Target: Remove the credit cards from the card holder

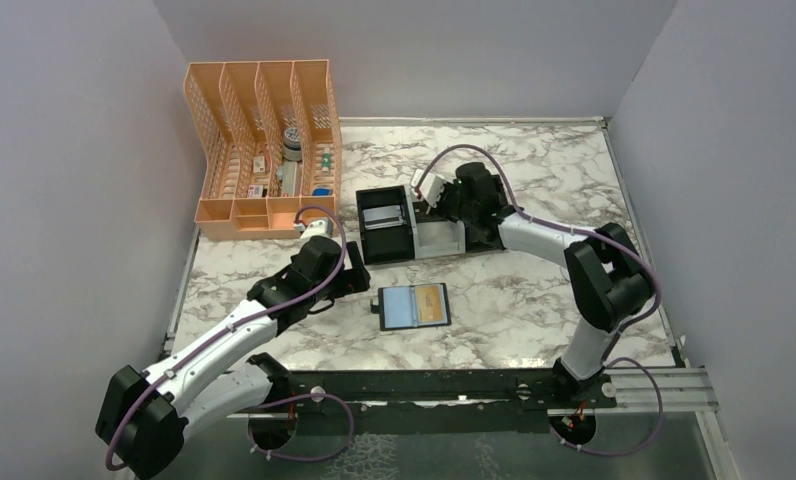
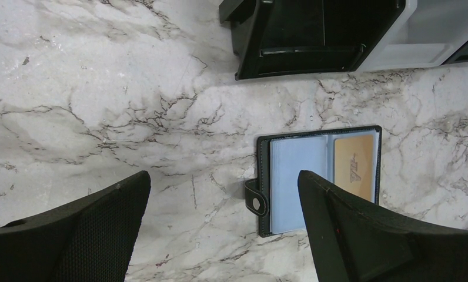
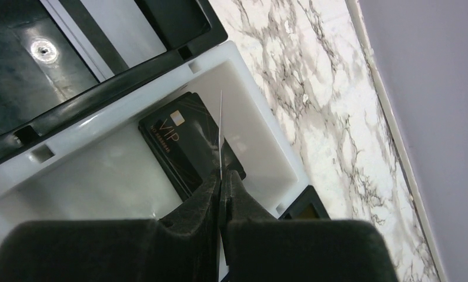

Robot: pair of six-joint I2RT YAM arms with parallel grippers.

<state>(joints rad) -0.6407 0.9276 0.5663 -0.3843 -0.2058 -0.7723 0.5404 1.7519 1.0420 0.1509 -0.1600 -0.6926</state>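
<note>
The card holder (image 1: 414,307) lies open on the marble, black with blue-grey lining, snap tab at its left. A tan-orange card (image 1: 432,305) sits in its right half; both also show in the left wrist view, holder (image 2: 296,176) and card (image 2: 355,165). My left gripper (image 2: 224,179) is open and empty, just left of the holder, above the table. My right gripper (image 3: 221,176) is shut on a thin card (image 3: 220,117) seen edge-on, above the white tray (image 3: 120,170). A dark grey VIP card (image 3: 181,138) lies flat in that tray.
A black open tray (image 1: 385,225) adjoins the white tray (image 1: 440,240) behind the holder. A peach mesh organizer (image 1: 264,150) with small items stands at the back left. Grey walls surround the table.
</note>
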